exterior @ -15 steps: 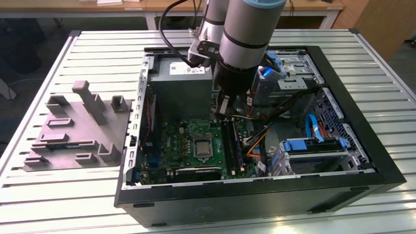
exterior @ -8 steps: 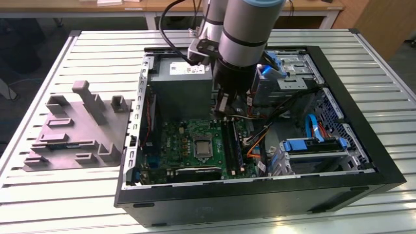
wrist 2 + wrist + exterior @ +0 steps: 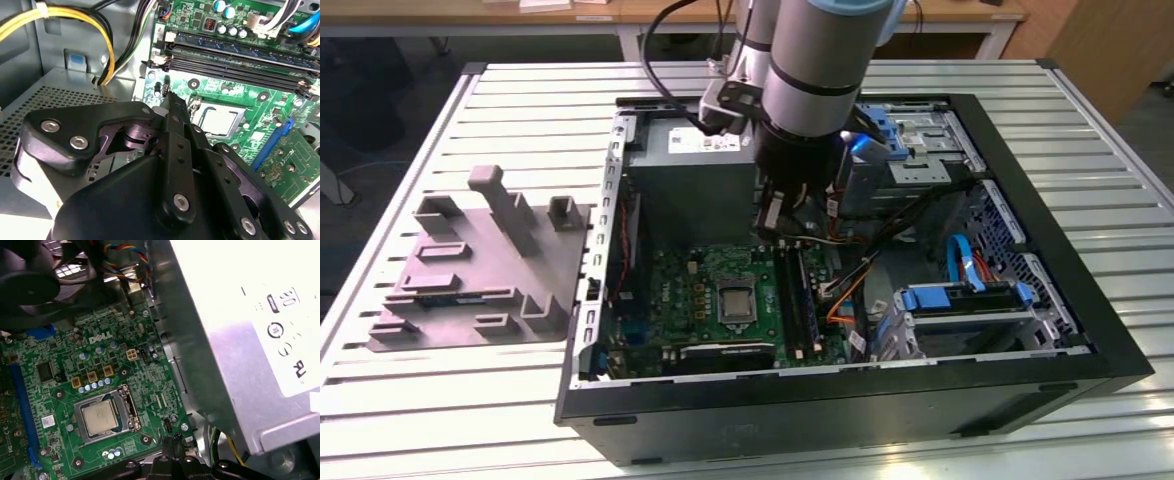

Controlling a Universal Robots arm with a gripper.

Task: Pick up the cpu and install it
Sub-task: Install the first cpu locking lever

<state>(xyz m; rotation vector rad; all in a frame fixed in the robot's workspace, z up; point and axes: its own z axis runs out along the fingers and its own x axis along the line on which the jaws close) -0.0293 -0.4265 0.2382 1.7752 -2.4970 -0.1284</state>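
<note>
The cpu (image 3: pixel 735 298), a small square chip with a pale metal top, lies flat inside the framed socket on the green motherboard (image 3: pixel 680 300) in the open computer case. Both wrist views show the cpu (image 3: pixel 219 121) (image 3: pixel 100 417) seated in the socket. My gripper (image 3: pixel 781 228) hangs above the board, toward the power-supply side of the socket and apart from the chip. Its fingertips (image 3: pixel 171 98) (image 3: pixel 170 442) are pressed together with nothing between them.
The grey power-supply box (image 3: pixel 694 170) stands close beside the gripper, with yellow and black cables (image 3: pixel 75 20) running from it. Memory slots (image 3: pixel 235 55) run along one side of the socket. A blue-tabbed drive cage (image 3: pixel 961 300) fills the case's other side. A grey plastic tray (image 3: pixel 480 270) rests on the slatted table.
</note>
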